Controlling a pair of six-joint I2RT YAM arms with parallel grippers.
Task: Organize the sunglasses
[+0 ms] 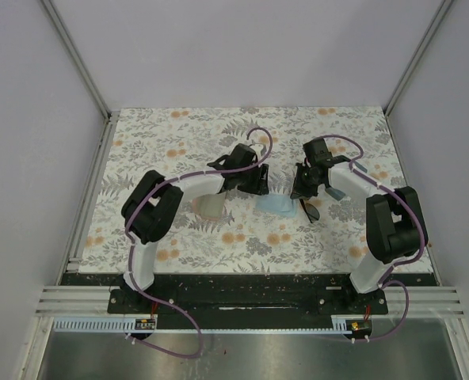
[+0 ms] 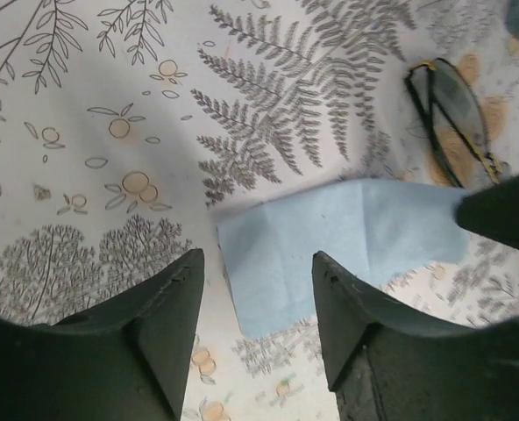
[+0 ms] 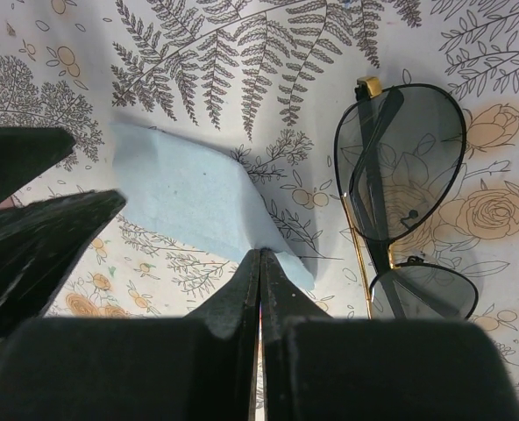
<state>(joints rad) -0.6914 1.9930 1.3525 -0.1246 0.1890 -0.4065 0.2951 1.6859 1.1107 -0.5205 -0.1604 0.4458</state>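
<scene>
take the light blue cloth (image 1: 276,206) as your marker; it lies on the floral table cover (image 1: 163,127) in front of your two arms, roughly midway between them; nearest to you, just right of the cloth and beside its right-hand corner without touching it, lie the dark sunglasses (image 3: 406,206); they are folded and flat on the cover, with thin black rims, a gold hinge and the temples crossed behind the lenses; left of the cloth and well apart from it, partly under the left arm, sits a pale pinkish object (image 1: 211,207), too small for you to tell what it is; a little farther on, at the cloth's right-hand corner, your right gripper (image 3: 260,263) has its fingers pressed together with no gap; the corner of the cloth runs up into their tips, so it looks pinched there, the fabric raised slightly with a shadow under it; over the cloth's left part hangs your left gripper (image 2: 255,307); its fingers (image 2: 167,338) stand well apart, the cloth lies on the cover beneath the gap, and they grip nothing; farthest off, beyond the cloth and to its right, a small blue-grey shape (image 1: 360,169) shows beside the right arm, mostly hidden.
</scene>
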